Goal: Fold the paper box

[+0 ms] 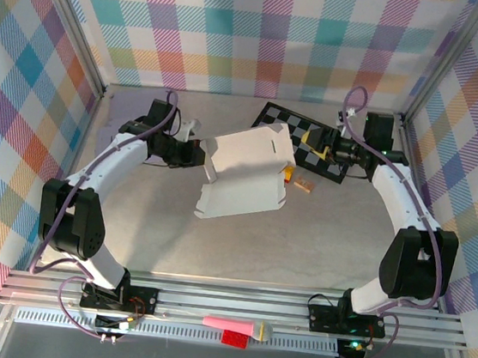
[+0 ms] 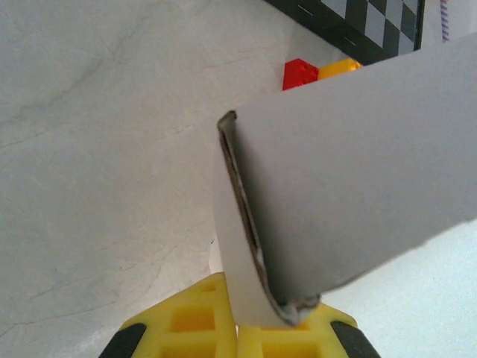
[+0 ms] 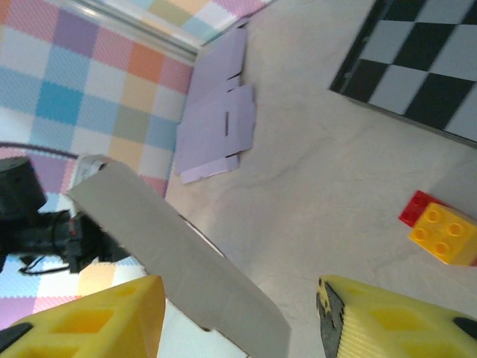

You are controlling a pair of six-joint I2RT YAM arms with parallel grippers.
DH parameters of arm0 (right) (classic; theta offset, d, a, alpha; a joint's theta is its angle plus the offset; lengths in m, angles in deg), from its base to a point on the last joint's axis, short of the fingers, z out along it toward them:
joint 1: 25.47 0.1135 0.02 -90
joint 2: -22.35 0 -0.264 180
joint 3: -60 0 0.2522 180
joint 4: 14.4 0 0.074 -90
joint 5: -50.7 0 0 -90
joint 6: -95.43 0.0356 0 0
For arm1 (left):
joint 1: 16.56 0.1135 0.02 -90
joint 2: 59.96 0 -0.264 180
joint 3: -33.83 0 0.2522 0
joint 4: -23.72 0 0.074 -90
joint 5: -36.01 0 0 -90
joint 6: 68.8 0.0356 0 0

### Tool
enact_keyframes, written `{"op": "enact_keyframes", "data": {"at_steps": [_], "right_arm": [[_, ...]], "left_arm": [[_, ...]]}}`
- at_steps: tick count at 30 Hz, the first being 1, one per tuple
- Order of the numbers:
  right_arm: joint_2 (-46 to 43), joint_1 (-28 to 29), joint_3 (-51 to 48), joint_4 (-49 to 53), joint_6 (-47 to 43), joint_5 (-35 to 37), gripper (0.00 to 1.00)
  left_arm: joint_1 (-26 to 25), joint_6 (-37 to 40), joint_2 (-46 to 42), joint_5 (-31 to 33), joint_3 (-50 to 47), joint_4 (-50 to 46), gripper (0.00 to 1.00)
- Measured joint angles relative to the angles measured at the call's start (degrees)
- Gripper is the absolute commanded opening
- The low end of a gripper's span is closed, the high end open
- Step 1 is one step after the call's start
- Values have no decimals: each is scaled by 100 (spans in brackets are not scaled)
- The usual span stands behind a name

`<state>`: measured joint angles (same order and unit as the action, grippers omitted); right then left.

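While the left gripper (image 2: 237,328) is clamped tight on an edge of the paper box (image 1: 244,175), the right gripper (image 3: 238,321) stands partly open, holding nothing.
The box hangs tilted between both grippers above the desk (image 1: 239,257). One flap is just short of the right gripper's parted fingers (image 3: 82,321). Red and yellow blocks (image 3: 440,227) lie just beyond it.

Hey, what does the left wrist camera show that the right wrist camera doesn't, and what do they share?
Left wrist: the left pincer shut on the paper box, with its raw cut edge seen close up.
Right wrist: the right pincer open, a box flap showing beyond its fingers, and a flat unfolded blank by the plaid wall.
Both: the box, the red brick, the yellow brick, the checkerboard and the table.
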<state>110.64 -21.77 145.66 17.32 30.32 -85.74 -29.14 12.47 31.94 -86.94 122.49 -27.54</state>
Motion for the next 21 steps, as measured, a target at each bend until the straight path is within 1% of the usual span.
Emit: {"op": "enact_keyframes", "data": {"at_steps": [11,21], "right_arm": [[216,33,-173,-302,-98,-673,50],[299,240,-170,-339,-190,-874,49]], "left_arm": [[4,28,170,-227,96,-50,0],[4,48,256,-264,186,-138,0]]}}
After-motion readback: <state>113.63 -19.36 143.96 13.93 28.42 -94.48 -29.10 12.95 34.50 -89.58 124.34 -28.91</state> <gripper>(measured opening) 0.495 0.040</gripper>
